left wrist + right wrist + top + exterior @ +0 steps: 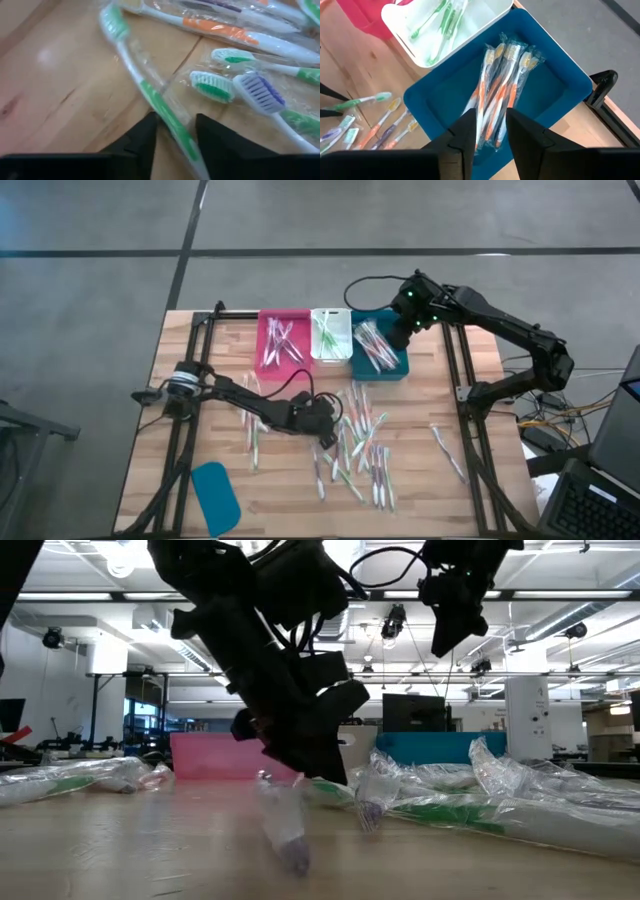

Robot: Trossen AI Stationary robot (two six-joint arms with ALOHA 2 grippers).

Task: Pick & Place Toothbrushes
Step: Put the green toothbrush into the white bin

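Left gripper straddles green toothbrush; handle end hidden under jaws.

Both arms are dark, nearly black, built of slim straight links joined by bulkier rounded joint housings. The left arm has a pale silver-grey collar near its base, and a thin black cable loops loosely above its wrist. The right arm carries a black cable arching over its upper link and small green lights on the wrist housing. Each tool, left and right, ends in two flat, matte black, wedge-shaped fingers.
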